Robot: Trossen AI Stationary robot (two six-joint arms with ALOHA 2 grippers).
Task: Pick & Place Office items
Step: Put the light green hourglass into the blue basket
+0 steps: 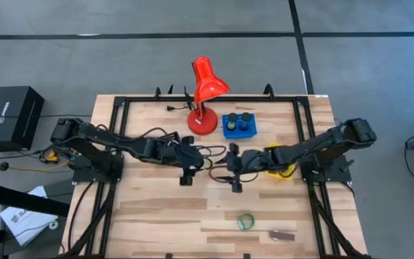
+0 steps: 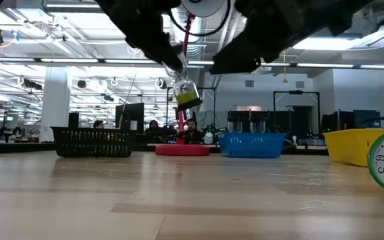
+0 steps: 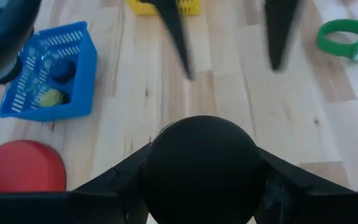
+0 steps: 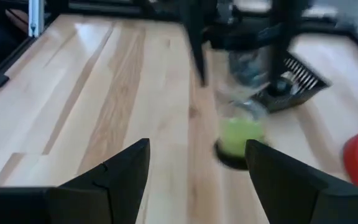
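Note:
My left gripper (image 1: 186, 173) is over the middle of the table, shut on a small clear container (image 2: 187, 94) with green inside and a round black end (image 3: 201, 168). The container hangs well above the tabletop. My right gripper (image 1: 236, 180) is close beside it on the right. It is open, and nothing lies between its fingers (image 4: 197, 180). The right wrist view shows the container (image 4: 241, 127) ahead. A green ring (image 1: 246, 221) and a small maroon oblong (image 1: 282, 235) lie flat near the table's near edge. My left gripper pinches the container between its two fingers, near its upper part (image 2: 182, 83). The black round end fills the gap between the fingers in the left wrist view. The fingers slant down from the table's left. The container hangs tilted below them, clear of the table.
A red desk lamp (image 1: 205, 93) stands at the far middle. To its right is a blue tray (image 1: 239, 126) with items in it. A yellow tray (image 1: 280, 171) sits under my right arm. A black basket (image 2: 95, 141) stands at the far left.

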